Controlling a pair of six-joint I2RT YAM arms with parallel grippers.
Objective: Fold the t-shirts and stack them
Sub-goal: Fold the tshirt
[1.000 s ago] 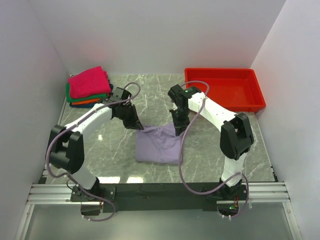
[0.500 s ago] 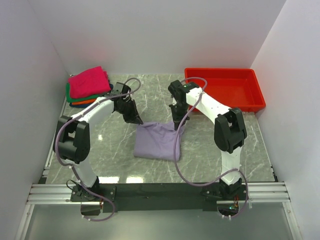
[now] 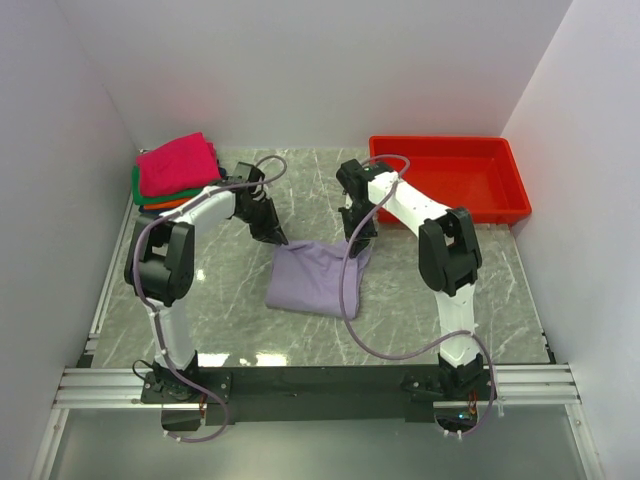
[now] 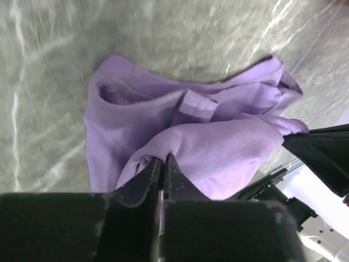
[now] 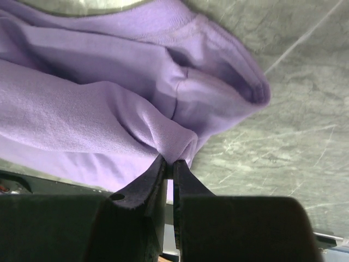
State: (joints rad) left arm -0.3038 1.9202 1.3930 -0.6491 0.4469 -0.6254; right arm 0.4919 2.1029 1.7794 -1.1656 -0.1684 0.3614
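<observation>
1. We start with what is done: a stack of folded t-shirts [image 3: 178, 170] sits well to the left of the red tray [image 3: 500, 216] and level with it at the back. Magenta is on top, with green and orange edges showing beneath.
2. The lavender t-shirt [image 3: 312, 278] is the 1 being worked. It lies on the table [image 3: 230, 300], left of the tray and nearer the arm bases than the tray. It is gathered into a rough rectangle, with its far edge raised.
3. We judge the task well along. This shirt needs its fold completed and smoothed, then it must be carried away from the tray onto the stack.
4. The left gripper [image 3: 275, 238] has its jaws pressed together on a pinch of lavender cloth, at the raised corner farther from the tray.
5. The right gripper [image 3: 355, 243] has its jaws almost together, clamped on a fold of the same shirt at the corner nearer the tray.
6. In both wrist views the cloth drapes from the fingertips, so we take it that the 2 grips share 1 edge.
</observation>
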